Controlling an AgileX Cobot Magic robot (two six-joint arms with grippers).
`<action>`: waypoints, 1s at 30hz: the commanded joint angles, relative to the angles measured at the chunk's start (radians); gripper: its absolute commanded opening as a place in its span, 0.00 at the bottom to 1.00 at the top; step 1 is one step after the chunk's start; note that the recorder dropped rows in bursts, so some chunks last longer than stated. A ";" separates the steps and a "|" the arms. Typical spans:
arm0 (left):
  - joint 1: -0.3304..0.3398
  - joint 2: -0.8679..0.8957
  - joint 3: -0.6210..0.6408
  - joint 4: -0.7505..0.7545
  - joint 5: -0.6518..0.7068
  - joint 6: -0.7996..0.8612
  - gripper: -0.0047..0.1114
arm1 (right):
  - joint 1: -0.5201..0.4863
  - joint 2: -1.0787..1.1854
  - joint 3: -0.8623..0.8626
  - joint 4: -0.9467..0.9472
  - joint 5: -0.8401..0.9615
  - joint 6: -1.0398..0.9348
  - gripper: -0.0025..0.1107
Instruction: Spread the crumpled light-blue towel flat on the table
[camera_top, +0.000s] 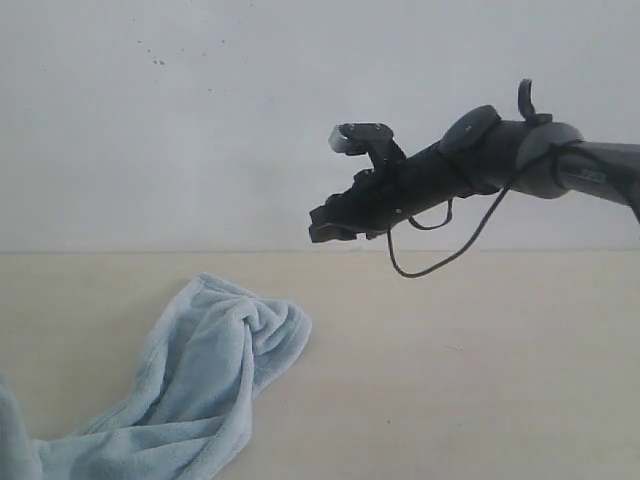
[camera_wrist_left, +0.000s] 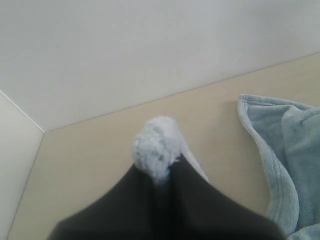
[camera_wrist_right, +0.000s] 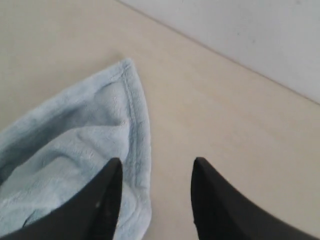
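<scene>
Crumpled light-blue towel (camera_top: 215, 370) bunched on cream table (camera_top: 480, 380), lower left of exterior view. Fluffy tuft of towel pinched in left gripper (camera_wrist_left: 157, 175), fingers closed on it. Raised above table, right of towel: right gripper (camera_top: 322, 228), fingers apart, clear of cloth, hemmed edge below.

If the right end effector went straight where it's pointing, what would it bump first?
The right end effector would probably meet bare table just beside the towel edge, though depth is unclear.
</scene>
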 joint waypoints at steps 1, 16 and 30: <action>0.000 0.003 0.002 0.010 -0.012 -0.016 0.07 | -0.037 0.113 -0.214 -0.006 0.049 0.089 0.34; 0.000 0.080 0.002 -0.041 -0.112 -0.067 0.07 | -0.037 0.292 -0.345 0.011 0.126 0.175 0.39; 0.000 0.125 0.002 -0.041 -0.125 -0.067 0.07 | 0.025 0.389 -0.345 0.035 0.226 0.180 0.39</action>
